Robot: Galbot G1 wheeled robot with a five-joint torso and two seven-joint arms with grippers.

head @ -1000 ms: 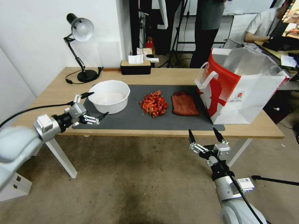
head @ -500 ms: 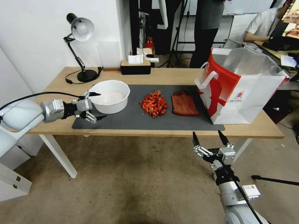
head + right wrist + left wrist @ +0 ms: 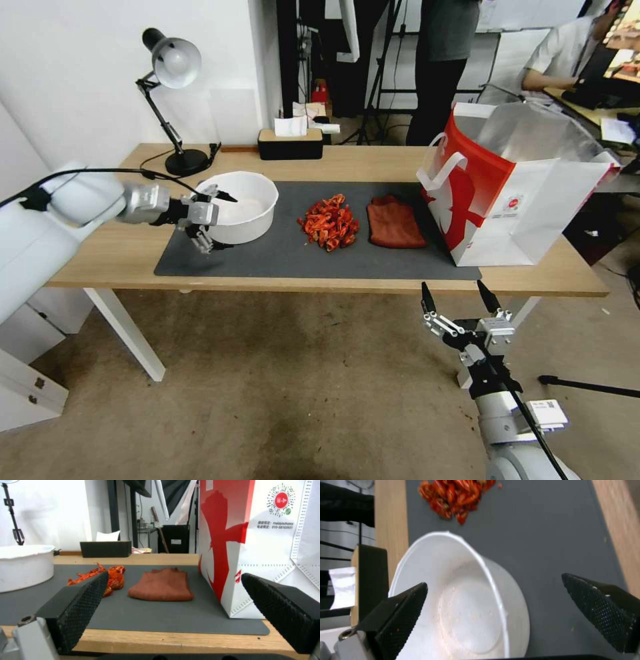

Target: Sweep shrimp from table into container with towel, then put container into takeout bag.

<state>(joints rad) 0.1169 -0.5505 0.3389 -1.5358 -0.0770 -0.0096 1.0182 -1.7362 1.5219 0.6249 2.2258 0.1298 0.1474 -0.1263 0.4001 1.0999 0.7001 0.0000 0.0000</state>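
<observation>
White plastic marked the starting point: the container (image 3: 237, 207) stood empty at the 9 o'clock end of the grey mat (image 3: 373, 267) on the desk (image 3: 373, 163). No task step was complete. The shrimp (image 3: 329, 223) lay in one heap at mat centre, unswept. The towel (image 3: 395, 224) lay flat just beside the heap at its 3 o'clock, untouched. The takeout bag (image 3: 513, 193) stood open at the 3 o'clock end of the desk, holding nothing that I could see.

My left gripper (image 3: 215, 221) was at the container's 9 o'clock side, jaws spread across the near wall, one over the rim and one outside and lower. I judged this a reach for the container, not yet a grip. My right gripper (image 3: 460, 301) hung out in front of the desk's near edge at 5 o'clock, jaws spread, holding nothing. Remaining: take the towel, sweep, load the bag.

View differences:
- Left wrist view: the container (image 3: 460, 605) interior showed faint pink residue and no shrimp; the heap (image 3: 455, 497) lay past its far rim.
- Right wrist view: the towel (image 3: 161, 585) lay folded with a raised edge; the bag (image 3: 263, 542) wall carried a round red logo (image 3: 281, 497).
- Head view: a desk lamp (image 3: 172, 100) and a tissue box (image 3: 291, 141) stood along the far edge.
</observation>
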